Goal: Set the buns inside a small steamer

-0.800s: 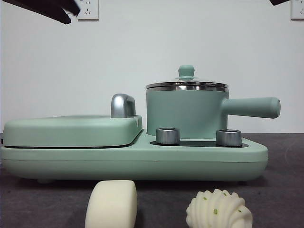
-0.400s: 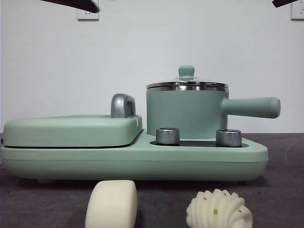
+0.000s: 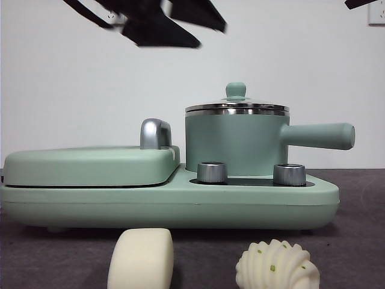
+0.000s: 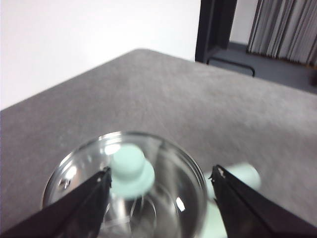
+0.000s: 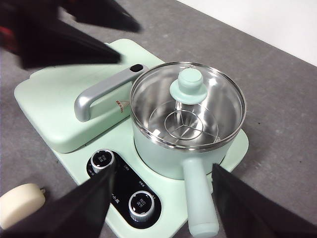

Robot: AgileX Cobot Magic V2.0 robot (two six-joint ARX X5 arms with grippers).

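Note:
The small steamer (image 3: 234,141) stands on the right half of a mint-green cooker base, its glass lid and green knob (image 3: 236,90) on, its long handle (image 3: 319,136) pointing right. My left gripper (image 3: 207,35) hangs open high above the cooker, left of the knob. In the left wrist view it (image 4: 161,171) is over the lid, the knob (image 4: 130,166) near one jaw. Both buns lie in front of the cooker: a smooth one (image 3: 141,259) and a ridged swirl one (image 3: 277,265). My right gripper (image 5: 163,171) is open, well above the steamer (image 5: 158,158).
The flat green griddle (image 3: 90,165) with its silver handle (image 3: 155,133) fills the left half of the base. Two steel dials (image 3: 212,172) (image 3: 289,174) sit in front of the pot. The right arm shows only as a black tip (image 3: 361,3) in the top right corner.
The left arm has swept in from the top left corner toward the right and lower, now large and dark above the griddle and near the steamer's lid. Nothing on the table moved.

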